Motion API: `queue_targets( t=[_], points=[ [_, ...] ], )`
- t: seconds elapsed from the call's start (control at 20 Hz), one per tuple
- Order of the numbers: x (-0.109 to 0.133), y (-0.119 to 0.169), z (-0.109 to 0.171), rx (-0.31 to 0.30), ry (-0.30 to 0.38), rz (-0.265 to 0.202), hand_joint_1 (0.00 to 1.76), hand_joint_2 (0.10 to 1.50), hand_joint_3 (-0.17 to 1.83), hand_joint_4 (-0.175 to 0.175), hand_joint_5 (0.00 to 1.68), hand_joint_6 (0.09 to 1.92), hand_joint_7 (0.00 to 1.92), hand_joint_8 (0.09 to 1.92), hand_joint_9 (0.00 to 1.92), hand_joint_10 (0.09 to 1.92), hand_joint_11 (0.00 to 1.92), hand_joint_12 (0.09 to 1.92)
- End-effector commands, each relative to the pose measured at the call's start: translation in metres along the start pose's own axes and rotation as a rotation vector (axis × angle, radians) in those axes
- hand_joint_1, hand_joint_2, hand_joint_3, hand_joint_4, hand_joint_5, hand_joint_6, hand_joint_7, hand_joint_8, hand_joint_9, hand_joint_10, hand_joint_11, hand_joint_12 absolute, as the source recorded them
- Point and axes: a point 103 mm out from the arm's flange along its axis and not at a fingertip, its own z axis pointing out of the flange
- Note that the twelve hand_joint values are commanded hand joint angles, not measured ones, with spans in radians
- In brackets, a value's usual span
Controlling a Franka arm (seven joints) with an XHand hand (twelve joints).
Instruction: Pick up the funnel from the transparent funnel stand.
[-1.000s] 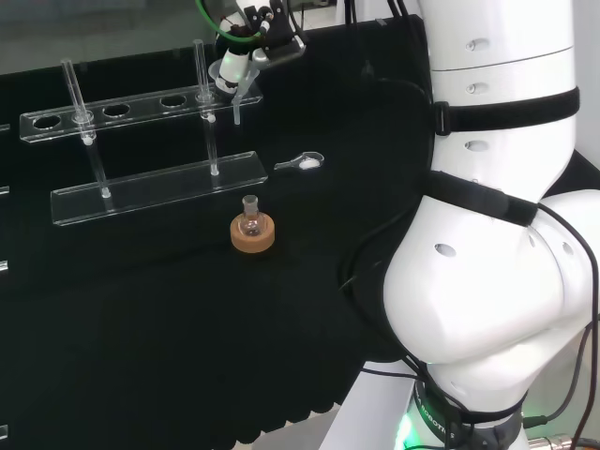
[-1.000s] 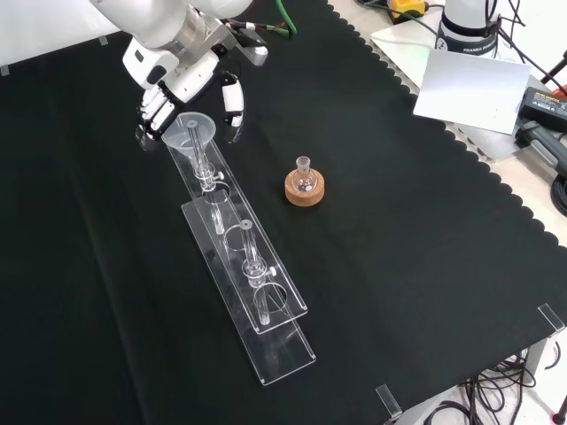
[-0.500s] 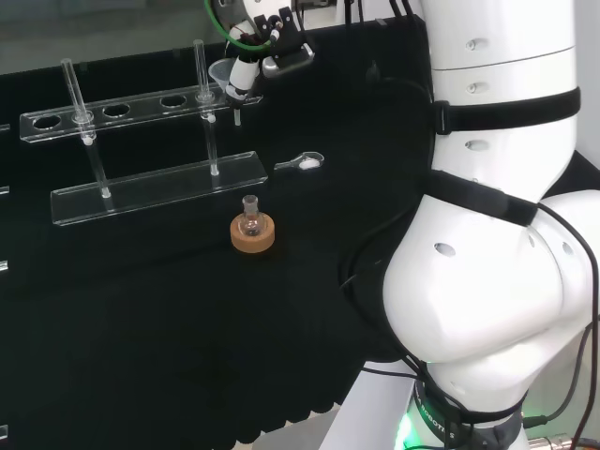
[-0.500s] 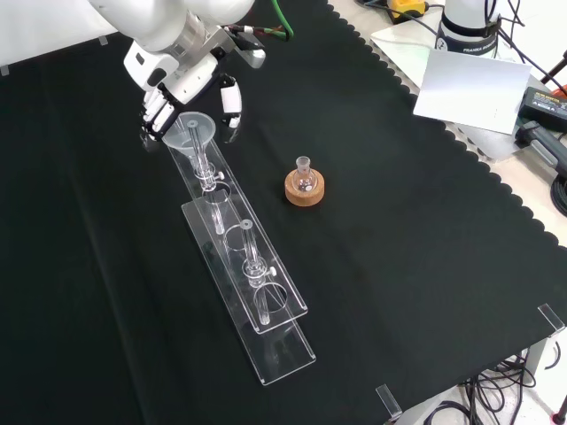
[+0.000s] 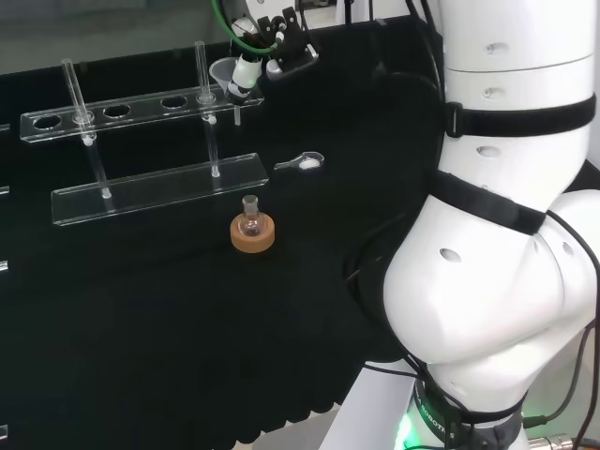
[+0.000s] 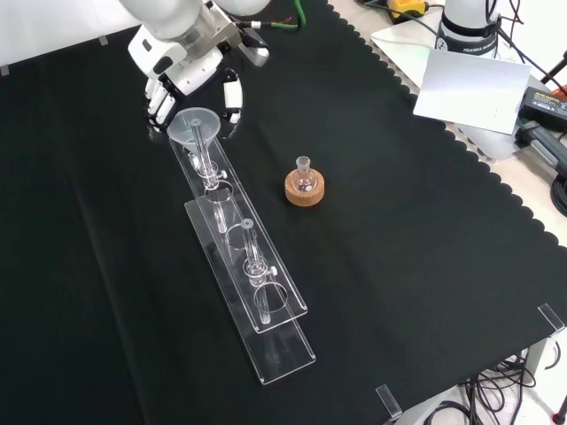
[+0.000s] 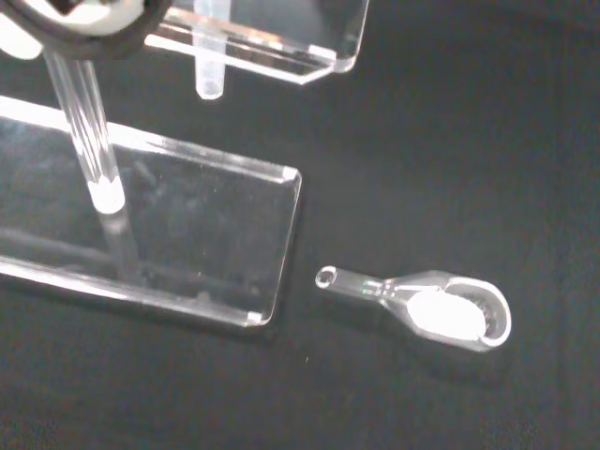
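The clear funnel [image 6: 197,122] sits in the end hole of the transparent stand [image 6: 255,297], its stem poking below the upper shelf [image 7: 208,77]. In the head view the funnel [image 5: 223,72] is at the right end of the stand [image 5: 159,187]. My hand [image 6: 189,64] hovers just beyond the funnel, with its fingers [image 6: 159,104] on one side of the rim and the thumb on the other. They hang relaxed and apart, and nothing is held between them. In the head view the hand [image 5: 261,58] is just right of the funnel.
A small round flask [image 6: 305,174] stands on a cork ring [image 5: 253,236] near the stand. A clear scoop [image 7: 441,307] lies on the cloth past the stand's base [image 7: 187,234], also visible as the scoop [image 5: 302,161] in the head view. White paper [image 6: 468,88] lies off the cloth.
The hand has drawn back from the funnel, rightward in the head view and upward in the front view. The funnel's bowl, hidden before, now shows in the head view.
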Motion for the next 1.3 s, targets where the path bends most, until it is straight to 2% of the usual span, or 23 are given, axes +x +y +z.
queue_targets(
  t=[0.05,0.35,0.65,1.05,1.3],
  points=[
    [0.008,-0.01,-0.024,-0.151,-0.057,0.016,0.76,0.8,0.48,0.064,0.89,0.52,0.48,0.63,0.76,0.49,0.63,1.29],
    [0.01,-0.029,-0.057,-0.134,-0.086,0.028,0.76,0.82,0.48,0.072,0.91,0.61,0.5,0.64,0.78,0.48,0.65,1.27],
    [0.019,-0.06,-0.082,-0.147,-0.103,0.055,0.76,0.82,0.48,0.071,0.91,0.63,0.5,0.64,0.78,0.48,0.65,1.26],
    [0.034,-0.099,-0.096,-0.17,-0.085,0.1,0.75,0.82,0.48,0.072,0.91,0.64,0.5,0.64,0.79,0.49,0.65,1.26],
    [0.021,-0.125,-0.091,-0.179,-0.041,0.151,0.75,0.82,0.49,0.072,0.91,0.65,0.5,0.64,0.8,0.49,0.66,1.26]
  ],
)
